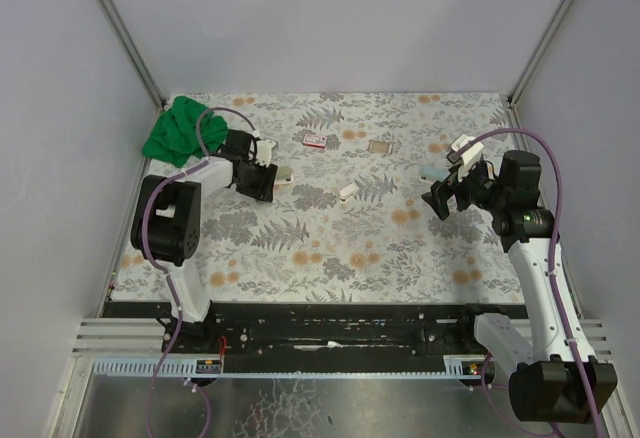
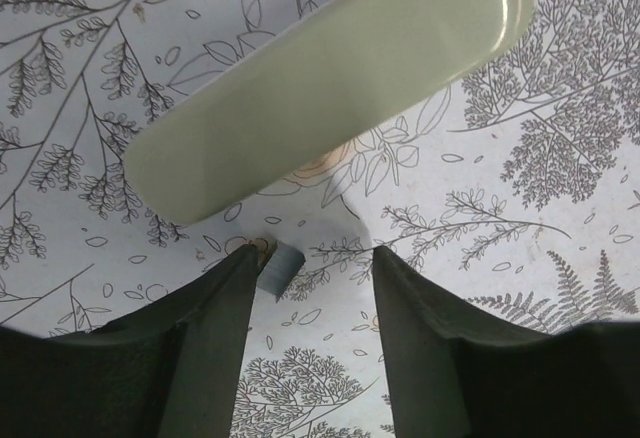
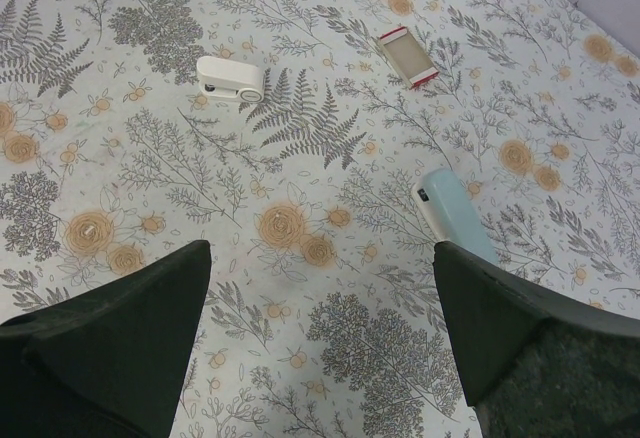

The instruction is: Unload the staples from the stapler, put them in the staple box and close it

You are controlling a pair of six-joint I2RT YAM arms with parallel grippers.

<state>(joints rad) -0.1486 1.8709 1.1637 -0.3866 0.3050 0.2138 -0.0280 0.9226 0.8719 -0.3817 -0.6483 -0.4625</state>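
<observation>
Unloading looks nearly done: the sage-green stapler [image 2: 330, 78] lies flat; just beside it the left gripper [image 2: 318, 258] stands half spread, clasping nothing; the staples [image 2: 280, 268] lie loose at one fingertip; the right gripper [image 3: 322, 250] gapes wide, empty; plain grey walls [image 1: 330, 18] enclose the floral tabletop [image 1: 330, 248]

right claw [image 3: 320, 255] — fingers wide apart | pale blue stapler [image 3: 452, 213] just beside one finger | white stapler [image 3: 230, 78] farther off

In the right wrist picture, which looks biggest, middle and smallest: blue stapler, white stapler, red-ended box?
Largest: blue stapler, though it's nearest the camera and partly hidden.
White stapler and red-ended box look about alike, so I won't rank them.
</observation>
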